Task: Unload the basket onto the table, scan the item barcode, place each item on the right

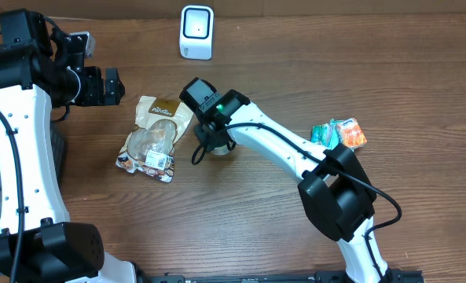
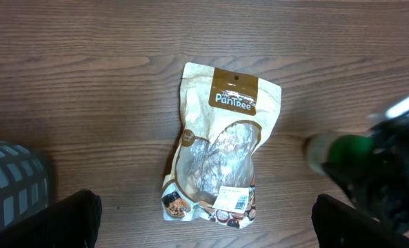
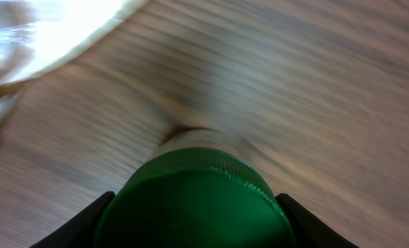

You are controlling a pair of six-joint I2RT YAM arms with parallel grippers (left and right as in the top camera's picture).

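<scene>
Landmark: beige "PanTree" snack pouch (image 1: 154, 135) lying flat on your brown wooden counter (image 1: 295, 63).
Item: small bottle with a green ribbed cap (image 3: 197, 200), upright just right of the pouch.
Right hand (image 1: 213, 137): over the bottle, fingers either side of the cap; it is clamped.
Left hand (image 1: 99, 86): up-left of the pouch, fingers wide apart, empty.
Scanner: white boxy unit (image 1: 196, 31), behind the pouch.

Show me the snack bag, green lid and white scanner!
PanTree snack bag (image 2: 218, 158), left wrist view, its clear window.
green lid (image 3: 197, 203), right wrist view, its ribbed side.
white scanner (image 1: 196, 31), overhead view, its front face.
</scene>
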